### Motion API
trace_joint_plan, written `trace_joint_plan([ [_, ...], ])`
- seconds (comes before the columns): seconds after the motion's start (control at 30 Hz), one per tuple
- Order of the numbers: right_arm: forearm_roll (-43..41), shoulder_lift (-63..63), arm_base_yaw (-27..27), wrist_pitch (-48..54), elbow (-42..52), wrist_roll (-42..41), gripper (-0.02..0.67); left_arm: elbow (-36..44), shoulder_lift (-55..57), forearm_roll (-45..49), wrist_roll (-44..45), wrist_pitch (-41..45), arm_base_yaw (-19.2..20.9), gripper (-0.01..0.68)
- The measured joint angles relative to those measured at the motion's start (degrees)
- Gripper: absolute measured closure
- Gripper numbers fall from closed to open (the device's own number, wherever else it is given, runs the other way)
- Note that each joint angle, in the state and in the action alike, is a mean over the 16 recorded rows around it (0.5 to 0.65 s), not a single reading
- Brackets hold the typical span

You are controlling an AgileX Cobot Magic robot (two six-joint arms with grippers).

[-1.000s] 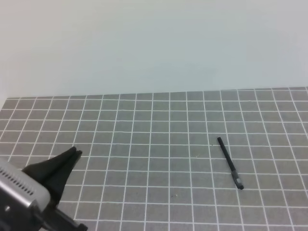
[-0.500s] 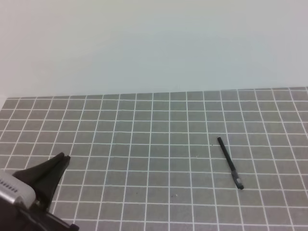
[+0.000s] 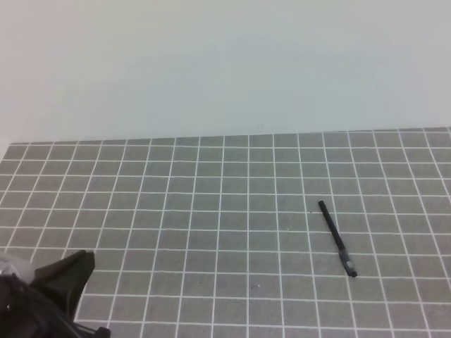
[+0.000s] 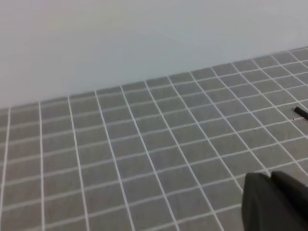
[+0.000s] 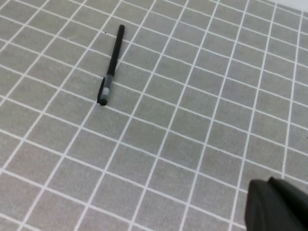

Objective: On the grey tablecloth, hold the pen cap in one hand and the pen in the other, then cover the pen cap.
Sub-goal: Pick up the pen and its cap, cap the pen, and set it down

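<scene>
Right now your left gripper sits low at the near left corner of the overhead view, its black fingers pressed together and holding nothing. Your right gripper shows only in its own wrist view, jaws likewise closed and empty. Well away from the left gripper, far off to its right, the pen lies flat on the grey tablecloth, slanted across the grid lines. It lies ahead and left of the right gripper, untouched. The cap appears seated on the pen's nearer end, though blur leaves that uncertain.
</scene>
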Motion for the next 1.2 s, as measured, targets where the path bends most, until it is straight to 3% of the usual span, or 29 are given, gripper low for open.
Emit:
trace_joint_plan([
  [0.43,-1.5,-3.1,-2.4,-2.8,0.7,-0.1,0.650,0.0,0.1,-7.1,-0.1,0.0,0.0,0.675],
  [0.93,-3.3,-16.9,-17.7,-35.0,19.2,2.5,0.650,0.0,0.1,-7.4,0.1,0.0,0.0,0.675],
  [1.2,-3.9,-23.4,-22.5,-36.7,24.2,4.4,0.650,0.0,0.1,-7.4,0.4,0.0,0.0,0.675],
])
